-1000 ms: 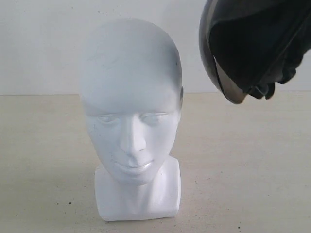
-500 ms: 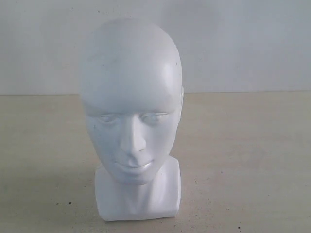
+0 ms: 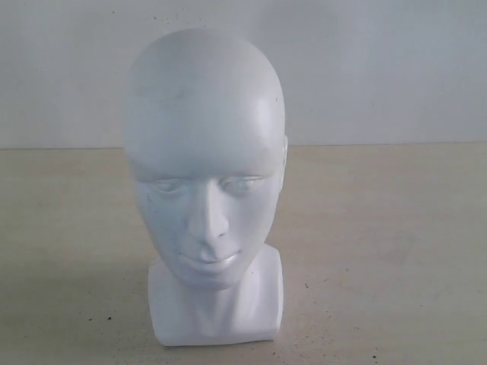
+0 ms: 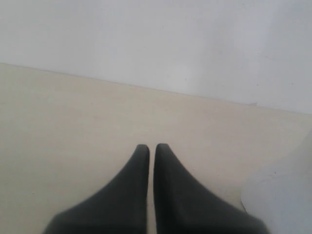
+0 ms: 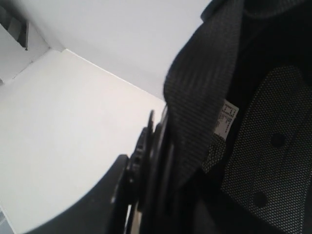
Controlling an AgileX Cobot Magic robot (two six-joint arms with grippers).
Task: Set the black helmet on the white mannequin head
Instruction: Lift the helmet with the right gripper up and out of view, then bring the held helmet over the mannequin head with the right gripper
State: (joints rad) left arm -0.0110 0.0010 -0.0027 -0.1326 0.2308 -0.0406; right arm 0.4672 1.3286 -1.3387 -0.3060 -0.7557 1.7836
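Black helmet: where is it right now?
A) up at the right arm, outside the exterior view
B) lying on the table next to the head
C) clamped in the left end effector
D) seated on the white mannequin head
A: the black helmet fills the right wrist view from the inside, while the exterior view shows the white mannequin head bare and the left end effector is shut on nothing.

Left fingers (image 4: 139, 168) closed (empty); right fingers (image 5: 118, 195) clamp black helmet (image 5: 265, 161).
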